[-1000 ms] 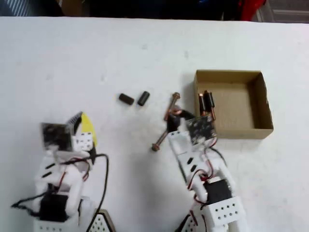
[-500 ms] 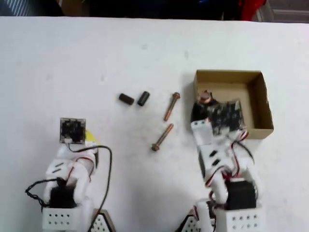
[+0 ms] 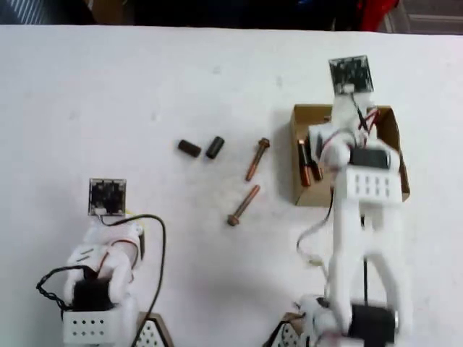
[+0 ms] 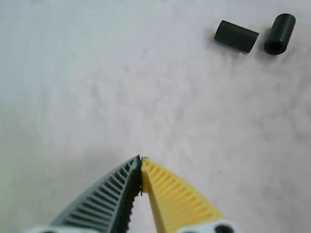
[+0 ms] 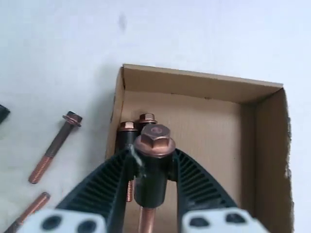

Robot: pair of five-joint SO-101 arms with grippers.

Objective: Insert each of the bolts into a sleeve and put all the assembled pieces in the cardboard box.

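Right wrist view: right gripper (image 5: 150, 167) pinching a sleeved bolt (image 5: 154, 141) over the cardboard box (image 5: 221, 131).
Left gripper (image 4: 141, 164) fingers pressed together, two loose sleeves (image 4: 236, 36) (image 4: 279, 33) well ahead of the tips.

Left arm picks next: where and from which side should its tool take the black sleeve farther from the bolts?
Take the sleeve across its middle, coming straight down from above. It lies flat on the table with its curved sides free, while the second sleeve sits close off one end.

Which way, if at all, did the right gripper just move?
Yes. The right gripper, shut on a sleeved bolt, went from the loose bolts to over the cardboard box.
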